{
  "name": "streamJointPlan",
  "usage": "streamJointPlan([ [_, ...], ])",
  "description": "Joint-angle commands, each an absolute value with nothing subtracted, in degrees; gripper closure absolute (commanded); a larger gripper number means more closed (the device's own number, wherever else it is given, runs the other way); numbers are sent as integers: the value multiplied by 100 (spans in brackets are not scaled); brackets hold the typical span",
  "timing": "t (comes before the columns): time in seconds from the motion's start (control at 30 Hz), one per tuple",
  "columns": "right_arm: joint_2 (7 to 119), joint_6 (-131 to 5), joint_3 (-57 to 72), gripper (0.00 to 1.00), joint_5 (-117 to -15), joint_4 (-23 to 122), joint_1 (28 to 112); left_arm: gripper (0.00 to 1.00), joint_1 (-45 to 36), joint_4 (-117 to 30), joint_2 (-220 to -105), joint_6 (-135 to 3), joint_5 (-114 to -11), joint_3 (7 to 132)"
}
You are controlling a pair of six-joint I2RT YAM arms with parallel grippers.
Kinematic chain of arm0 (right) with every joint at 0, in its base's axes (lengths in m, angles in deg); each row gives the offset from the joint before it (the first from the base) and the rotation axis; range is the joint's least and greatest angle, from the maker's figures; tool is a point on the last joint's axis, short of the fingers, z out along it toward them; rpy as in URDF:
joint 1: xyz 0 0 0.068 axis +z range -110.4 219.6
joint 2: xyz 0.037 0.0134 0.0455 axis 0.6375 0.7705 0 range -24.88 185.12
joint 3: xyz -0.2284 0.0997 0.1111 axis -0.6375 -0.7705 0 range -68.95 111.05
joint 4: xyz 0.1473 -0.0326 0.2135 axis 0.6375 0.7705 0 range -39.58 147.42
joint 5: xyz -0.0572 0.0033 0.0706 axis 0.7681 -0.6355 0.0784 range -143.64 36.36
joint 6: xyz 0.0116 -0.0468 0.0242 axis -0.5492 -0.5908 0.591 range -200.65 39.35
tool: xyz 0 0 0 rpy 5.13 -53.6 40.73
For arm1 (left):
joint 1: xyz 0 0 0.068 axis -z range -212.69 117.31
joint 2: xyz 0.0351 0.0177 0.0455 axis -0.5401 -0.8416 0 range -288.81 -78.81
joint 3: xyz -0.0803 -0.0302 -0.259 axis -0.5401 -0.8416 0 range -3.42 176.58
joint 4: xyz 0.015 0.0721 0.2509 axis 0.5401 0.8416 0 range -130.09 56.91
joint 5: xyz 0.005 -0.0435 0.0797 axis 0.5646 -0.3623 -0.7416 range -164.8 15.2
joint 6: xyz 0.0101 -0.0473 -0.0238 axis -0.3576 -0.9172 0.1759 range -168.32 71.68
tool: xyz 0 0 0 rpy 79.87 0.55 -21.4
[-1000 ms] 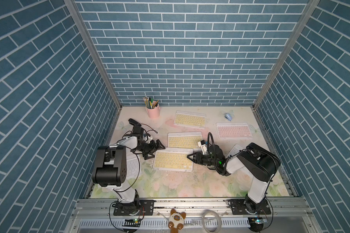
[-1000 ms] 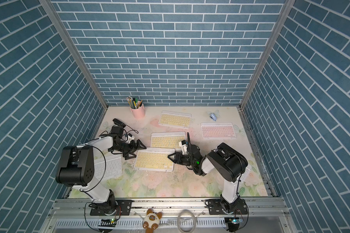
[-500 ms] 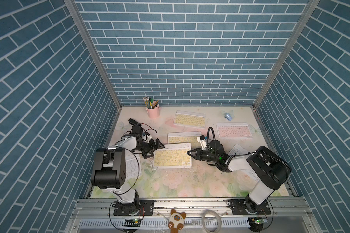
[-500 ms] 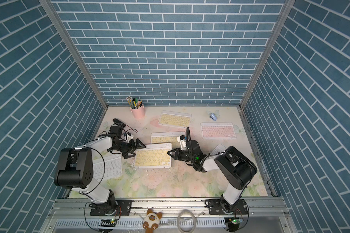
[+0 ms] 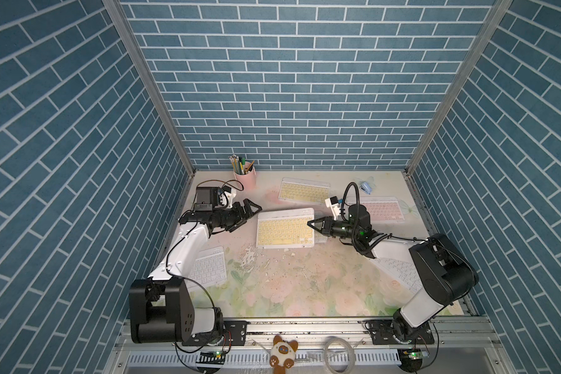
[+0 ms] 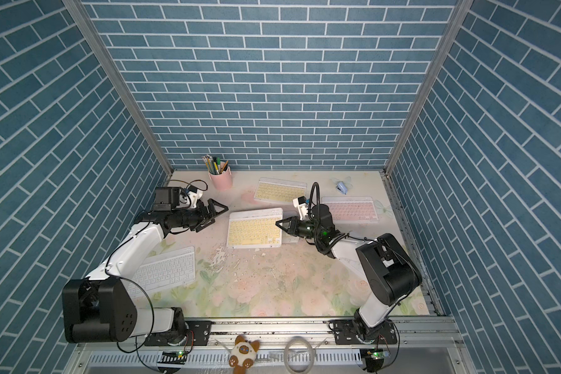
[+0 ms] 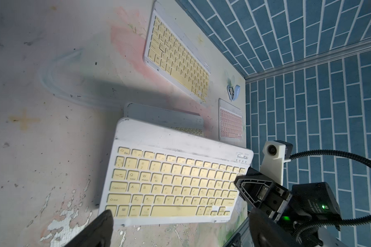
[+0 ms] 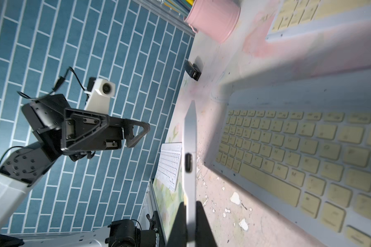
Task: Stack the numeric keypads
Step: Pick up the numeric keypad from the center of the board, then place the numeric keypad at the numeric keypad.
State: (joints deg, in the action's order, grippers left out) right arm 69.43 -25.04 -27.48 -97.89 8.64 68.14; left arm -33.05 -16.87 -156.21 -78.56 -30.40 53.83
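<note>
right gripper [image 5: 313,224] clamped a yellow keypad [image 5: 284,228] in front of the pink pencil cup [image 5: 245,179], above a second keypad [image 7: 165,114]; lowering it squarely seemed next. left gripper [image 5: 248,215] gaped empty.

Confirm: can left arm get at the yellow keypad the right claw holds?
Likely yes: left claw open beside the held yellow keypad, nothing between; right claw grips only its far edge.

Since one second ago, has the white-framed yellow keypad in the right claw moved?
Yes. The white-framed yellow keypad moved toward the back wall, nearer the pink pencil cup, and now overlaps another yellow keypad.
</note>
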Motion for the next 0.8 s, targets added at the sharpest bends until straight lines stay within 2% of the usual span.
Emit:
streamJointPlan([
  [0.0, 6967, -2115, -2370, 100, -10828, 314, 6502, 0, -3287, -2038, -15697, -8102, -2949, 5303],
  [0.33, 7471, -2204, -1915, 100, -11886, 517, 5837, 0, -2795, -3372, -16078, -8878, -3035, 5263],
  [0.77, 8376, -2256, -1478, 100, -12173, 471, 5472, 1, -2347, -4068, -16635, -9231, -3273, 5236],
])
